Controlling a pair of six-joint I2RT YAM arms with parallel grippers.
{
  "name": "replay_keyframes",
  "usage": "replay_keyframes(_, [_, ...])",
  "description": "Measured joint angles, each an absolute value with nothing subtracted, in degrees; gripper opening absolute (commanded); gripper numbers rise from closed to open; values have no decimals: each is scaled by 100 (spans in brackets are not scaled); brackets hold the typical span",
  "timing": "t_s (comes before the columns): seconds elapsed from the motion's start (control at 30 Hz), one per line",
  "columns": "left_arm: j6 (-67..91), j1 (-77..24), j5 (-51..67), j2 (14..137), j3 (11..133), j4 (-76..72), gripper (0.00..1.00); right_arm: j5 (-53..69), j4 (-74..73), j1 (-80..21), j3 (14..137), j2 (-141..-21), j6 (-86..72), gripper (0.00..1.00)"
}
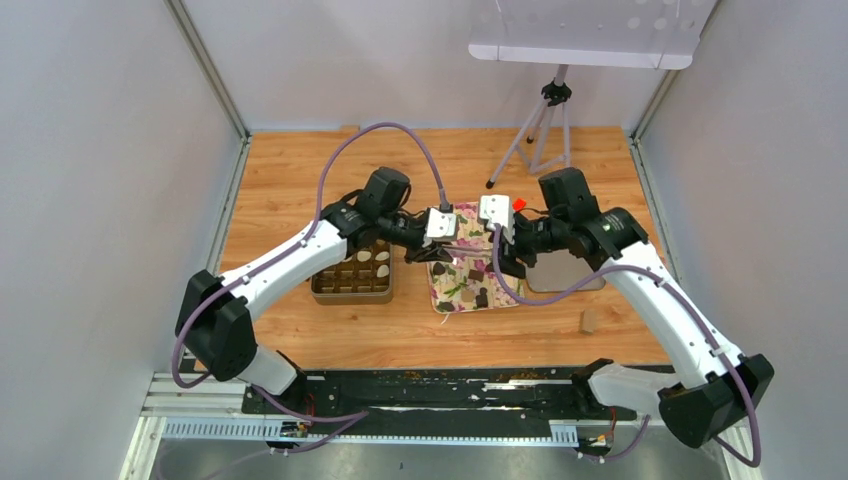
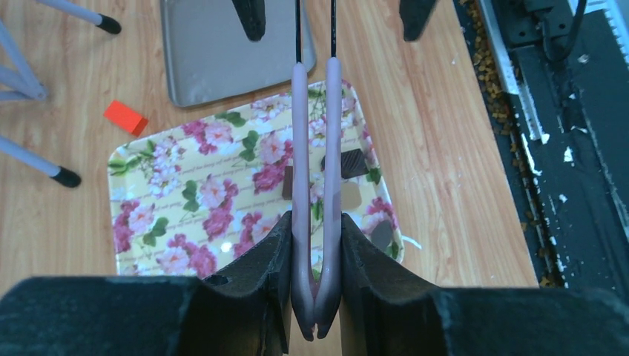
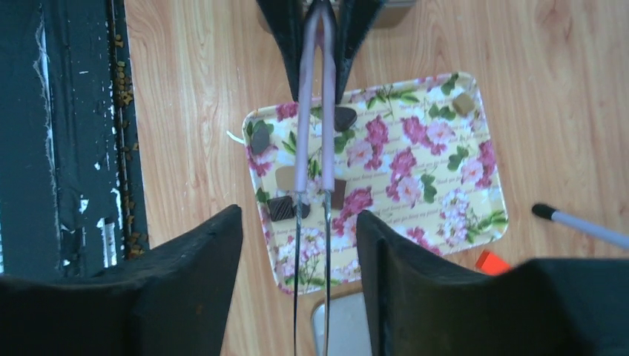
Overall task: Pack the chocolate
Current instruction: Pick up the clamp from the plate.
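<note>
Left gripper (image 2: 315, 230) first: my fingers are pressed in on the purple handles of the tweezers (image 2: 299, 148), one pad on each side, so that's a firm pinch. My right gripper (image 3: 298, 222) stands spread wide, with the tweezers' thin metal tips running between its fingers and touching neither.

Hard to see: the very ends of those tips are cut off at the frame edge in both wrist views, and from above the tweezers are almost lost between the two wrists. My left forearm lies across the brown compartment box (image 1: 350, 290), so I can make out a few pale pieces in its cells but not how many are filled.

The chocolate (image 2: 352, 163) sits right below the tweezers on the floral tray (image 2: 185, 193): a dark square, a tan piece, a brown one half hidden behind a handle, and a greyish round one by the rim. They bunch at the tray's near end, and one tan piece sits alone by the far corner.

Room to move: most of the floral tray is bare. A grey metal tray (image 2: 222, 52) lies just right of it, a red block (image 2: 124, 117) rests on the wood near its corner, and tripod legs (image 2: 33, 159) stand further out. A tan block (image 1: 588, 321) stands well apart on my right. The black rail (image 2: 564, 148) borders the table's near edge.
</note>
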State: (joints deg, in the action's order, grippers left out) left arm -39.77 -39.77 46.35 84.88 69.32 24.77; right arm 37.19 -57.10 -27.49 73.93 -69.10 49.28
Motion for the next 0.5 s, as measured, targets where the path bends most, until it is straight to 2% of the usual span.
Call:
replay_keyframes(0.13, [-3732, -3966, 4875, 8617, 7004, 2399, 28, 4021, -5035, -2753, 6779, -6567, 4783, 63])
replay_keyframes(0.37, [-3212, -3889, 5168, 8621, 7019, 2001, 27, 4379, -4713, -2751, 6864, -7061, 4659, 58])
replay_keyframes(0.5, [-2978, -3837, 5271, 8621, 7019, 1772, 27, 4584, -4633, -2746, 6825, -7201, 4504, 49])
